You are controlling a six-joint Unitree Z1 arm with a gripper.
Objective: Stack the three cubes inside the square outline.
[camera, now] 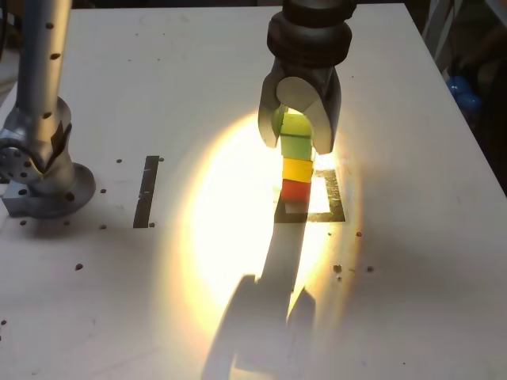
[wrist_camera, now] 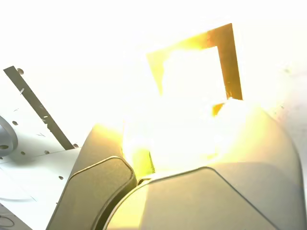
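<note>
White surface [camera: 428,237], with a glaring pool of light and the hand's shadow falling toward the camera. Over it the hand [camera: 295,144] pinches the green cube [camera: 296,148], one finger on either side. Directly beneath come the yellow cube [camera: 297,170] and then the red cube [camera: 295,191], which stands at the exterior view's left side of the square outline [camera: 321,217]; whether it overlaps the tape, I can't tell. The next move turns on green sitting squarely over yellow: they look in line, but full contact is unclear. If seated, release evenly and lift straight up; a dragging finger could topple the column.
</note>
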